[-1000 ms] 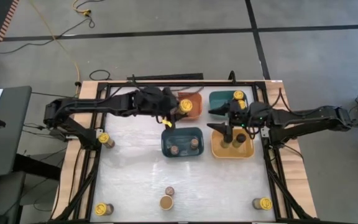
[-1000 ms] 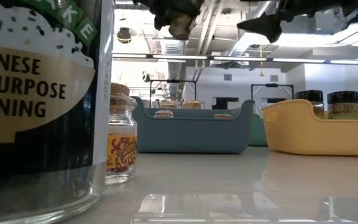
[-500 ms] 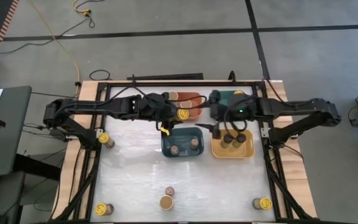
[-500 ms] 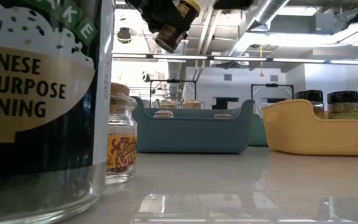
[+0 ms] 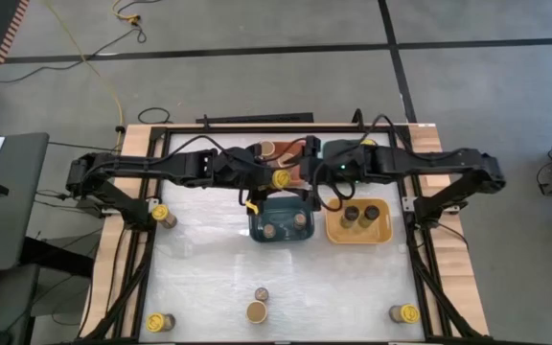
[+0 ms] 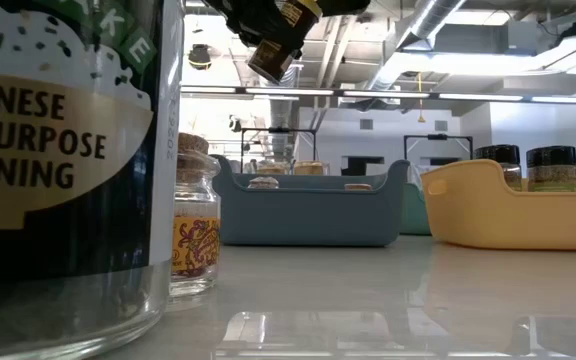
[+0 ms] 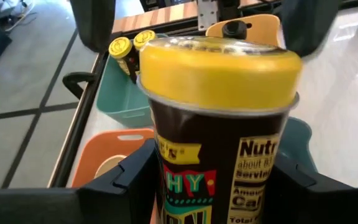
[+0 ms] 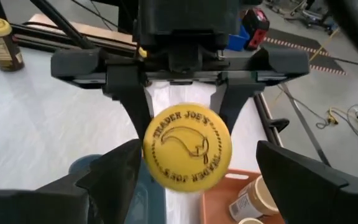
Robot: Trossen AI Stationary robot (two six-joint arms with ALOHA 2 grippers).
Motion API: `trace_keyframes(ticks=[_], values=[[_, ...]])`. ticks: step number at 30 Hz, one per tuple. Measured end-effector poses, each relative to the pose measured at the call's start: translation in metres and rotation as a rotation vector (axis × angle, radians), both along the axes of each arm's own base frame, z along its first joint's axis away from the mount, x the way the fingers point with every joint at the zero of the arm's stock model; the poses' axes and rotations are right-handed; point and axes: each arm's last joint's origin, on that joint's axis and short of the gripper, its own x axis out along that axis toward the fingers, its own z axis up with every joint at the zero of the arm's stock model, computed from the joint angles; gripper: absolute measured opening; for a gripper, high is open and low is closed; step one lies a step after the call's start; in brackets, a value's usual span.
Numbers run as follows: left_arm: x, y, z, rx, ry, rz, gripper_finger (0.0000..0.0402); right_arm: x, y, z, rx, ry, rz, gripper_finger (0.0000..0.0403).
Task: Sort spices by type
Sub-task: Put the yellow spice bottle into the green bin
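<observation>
A spice jar with a yellow lid (image 5: 279,177) and a dark labelled body (image 7: 219,168) hangs in the air over the gap between the orange bin (image 5: 295,151) and the blue bin (image 5: 281,220). My left gripper (image 5: 270,178) is shut on it. My right gripper (image 5: 302,182) faces it from the table's right, open. Its fingers (image 8: 120,177) stand on either side of the lid (image 8: 187,148), and I see no touch. The low view shows the jar (image 6: 280,40) tilted high at the top. My left gripper pinches the jar's body (image 7: 166,186), below the lid, between its two fingers (image 7: 126,180). It comes from the table's left, slanting a little down, with the fingers across the jar. The jar is lifted clear and tilted, its lid turned toward my right gripper.
The blue bin holds two jars; the yellow bin (image 5: 357,230) holds two dark-topped ones. A teal bin (image 7: 114,102) with yellow-lidded jars lies under my right arm. Loose jars stand at the left (image 5: 160,213), near left (image 5: 160,322), near middle (image 5: 257,311) and near right (image 5: 404,313).
My right gripper has risen from over the yellow bin, gone toward the table's left and rolled, and now stands around the held jar's lid, still open. My left gripper has rolled a little with the jar, which now shows tilted.
</observation>
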Motion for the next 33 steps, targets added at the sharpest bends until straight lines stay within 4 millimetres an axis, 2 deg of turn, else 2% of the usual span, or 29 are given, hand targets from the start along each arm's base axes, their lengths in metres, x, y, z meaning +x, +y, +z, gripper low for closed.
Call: trace_keyframes(ticks=[15, 26, 33], values=[[0.0, 0.0, 0.001, -0.003, -0.01, 0.005, 0.0203, 0.025, 0.003, -0.008, -0.003, 0.084, 0.013, 0.0345], [0.001, -0.001, 0.001, -0.014, -0.014, 0.008, 0.0203, 0.024, 0.003, -0.005, -0.003, 0.077, 0.013, 0.0248], [0.001, -0.001, 0.001, -0.024, -0.022, 0.013, 0.0203, 0.023, 0.003, -0.006, -0.002, 0.102, 0.012, 0.0248]])
